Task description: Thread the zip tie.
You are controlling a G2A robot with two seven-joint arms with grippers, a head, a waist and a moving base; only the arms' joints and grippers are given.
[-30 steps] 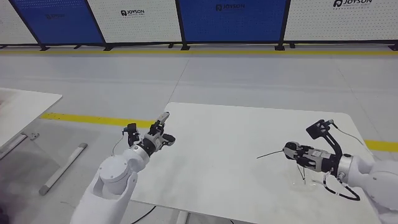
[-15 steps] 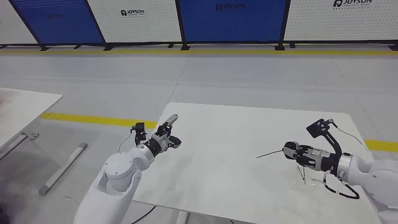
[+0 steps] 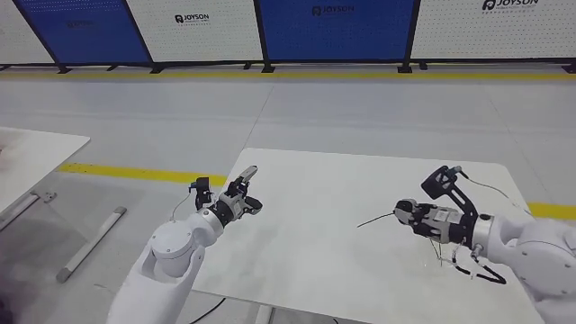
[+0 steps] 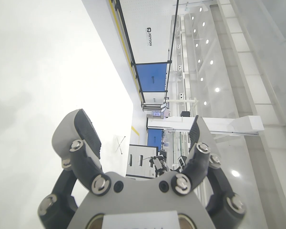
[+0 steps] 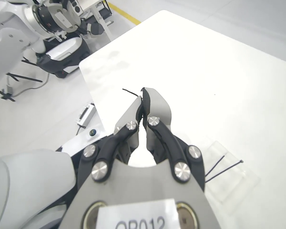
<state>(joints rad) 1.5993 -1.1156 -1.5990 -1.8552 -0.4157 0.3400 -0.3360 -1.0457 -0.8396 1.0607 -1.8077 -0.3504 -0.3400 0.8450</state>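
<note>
Zip tie (image 5: 130,92), thin black strand

Three zip ties (image 5: 130,92) (image 5: 224,171) (image 5: 214,166), one clear tray (image 5: 238,184) — one white table (image 5: 205,72)

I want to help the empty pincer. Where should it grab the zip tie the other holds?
Take the zip tie by its thin free tail, poking from the shut right pincer. Come from the left pincer, since the tail points toward it.

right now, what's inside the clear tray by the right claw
Two black zip ties lie crossed in the clear tray. Their near ends are covered by the right claw, so their full length cannot be seen.
</note>
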